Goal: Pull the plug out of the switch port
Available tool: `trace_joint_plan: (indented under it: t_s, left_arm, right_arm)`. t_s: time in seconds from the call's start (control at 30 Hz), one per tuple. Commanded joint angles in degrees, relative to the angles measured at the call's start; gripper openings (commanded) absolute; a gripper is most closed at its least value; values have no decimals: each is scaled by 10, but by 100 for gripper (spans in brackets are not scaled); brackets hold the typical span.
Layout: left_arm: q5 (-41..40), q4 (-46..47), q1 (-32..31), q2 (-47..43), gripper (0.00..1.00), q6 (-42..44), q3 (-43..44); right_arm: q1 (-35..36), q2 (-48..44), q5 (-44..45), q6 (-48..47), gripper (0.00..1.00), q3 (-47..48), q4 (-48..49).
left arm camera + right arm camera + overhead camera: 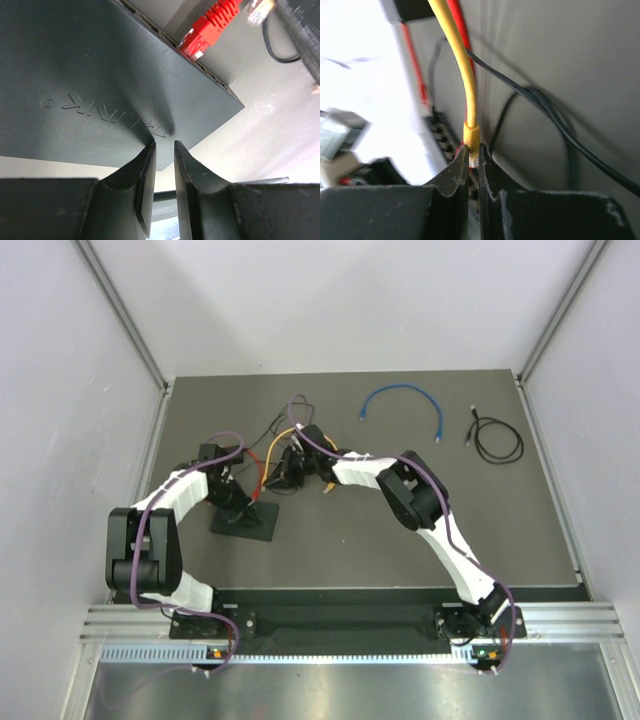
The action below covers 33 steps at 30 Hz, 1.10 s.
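Your table (pixel 400 540) is dark grey between white walls (pixel 60 390). Right gripper (pixel 474 157) clamps the yellow plug (pixel 471 137); left gripper (pixel 165 150) (slightly apart) presses the switch (pixel 100 75).

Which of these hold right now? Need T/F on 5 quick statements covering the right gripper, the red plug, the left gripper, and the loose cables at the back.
1. The right gripper is shut on the yellow plug. True.
2. The red plug is lying loose on the table, away from the switch. False: it sits in a port on the switch's edge.
3. The left gripper is at the switch, fingers over its top face near the embossed logo. True.
4. The blue cable is plugged into the switch. False: it lies by itself at the far side of the table.
5. The black cable at the far right is held by an arm. False: it lies coiled, untouched.
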Motion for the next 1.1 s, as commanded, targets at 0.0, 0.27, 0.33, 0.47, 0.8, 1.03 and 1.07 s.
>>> trace_joint_plan:
  t_s: [0.0,0.27,0.33,0.47,0.8,1.03,1.07]
  left_arm:
    - [-79,-11,-1,24,28,33,-44]
    - [-74,1,-1,-10,28,56,-23]
    - [-69,3,-1,-13,28,60,-9]
    - [-59,6,-2,-19,28,67,11]
    - [-49,20,-4,-41,28,83,21]
    - [-27,42,-5,-44,28,78,8]
    - [-22,47,-5,-43,28,76,7]
  right_arm:
    - [-6,-75,22,-135,0,5,-119]
    - [-18,-194,-61,-228,0,-48,-210]
    - [-19,-226,-107,-231,0,-65,-208]
    - [-27,-294,-133,-272,0,-74,-251]
    - [-135,-379,-54,-265,0,13,-372]
    - [-203,-376,50,-212,0,20,-391]
    - [-208,-363,60,-214,0,25,-391]
